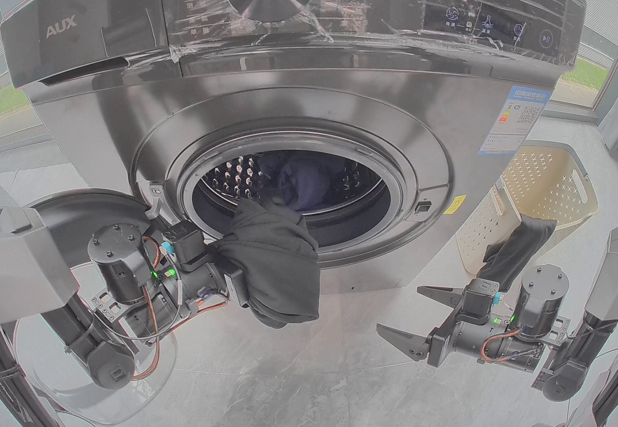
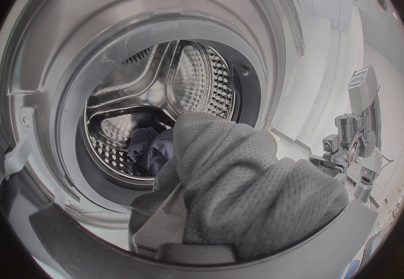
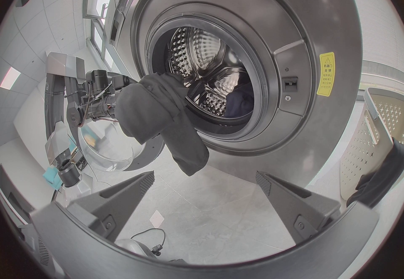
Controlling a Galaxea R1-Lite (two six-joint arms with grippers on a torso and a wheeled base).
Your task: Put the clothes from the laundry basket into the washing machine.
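Pale grey floor tiles [image 1: 335,377] run up to the foot of a front-loading washing machine [image 1: 309,106], seen from the head camera with its round door opening [image 1: 290,190] uncovered and its glass door [image 1: 77,222] swung out to the robot's left. The left gripper [image 1: 233,281] sits just below and left of that opening and pinches a dark grey garment [image 1: 283,267]. The top fold of the garment lies over the rim while the bulk sags outside, down the machine's front. A blue garment [image 1: 309,180] already lies deep in the drum. To the right, the right gripper [image 1: 402,312] hangs low with its fingers spread and empty. It is near the cream laundry basket [image 1: 547,184], which has a dark cloth [image 1: 518,251] draped over its rim.

From the left wrist, the dark grey garment [image 2: 244,191] is a knitted, loose-meshed bundle heaped over the pincer. The drum [image 2: 189,78] lies straight ahead, with the blue garment [image 2: 151,151] at its bottom. I judge the coming move to be a push forward and slightly up through the opening, and the left arm is the nearer one.

From the right wrist, the right gripper [image 3: 204,177] shows both fingers wide apart. Beyond it, the dark grey garment [image 3: 155,111] hangs long axis downward from the left gripper [image 3: 111,101], with its tail below the rim. The dark cloth [image 3: 381,179] stays on the laundry basket [image 3: 374,132].
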